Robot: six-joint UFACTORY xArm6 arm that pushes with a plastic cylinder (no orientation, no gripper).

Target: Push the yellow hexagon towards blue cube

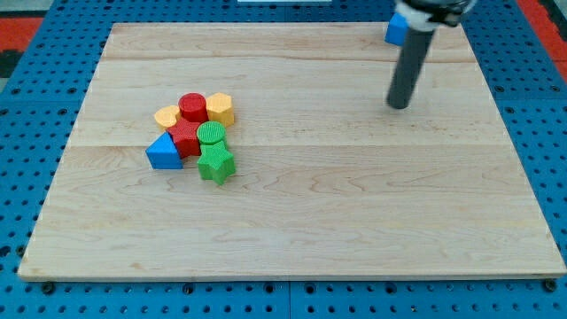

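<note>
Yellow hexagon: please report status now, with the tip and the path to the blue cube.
My tip at the view's upper right, far from the cluster. Yellow hexagon untouched, against red cylinder. Blue cube at top edge, partly behind rod. No blocks between.

A pale wooden counter (354, 204) of jointed planks lies on a blue perforated base (27, 89) dotted with holes. Red patches (22, 22) show at the view's top corners.

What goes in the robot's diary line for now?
my tip: upper right, touching nothing | yellow hexagon block: in left cluster | blue cube block: top edge, behind rod
</note>
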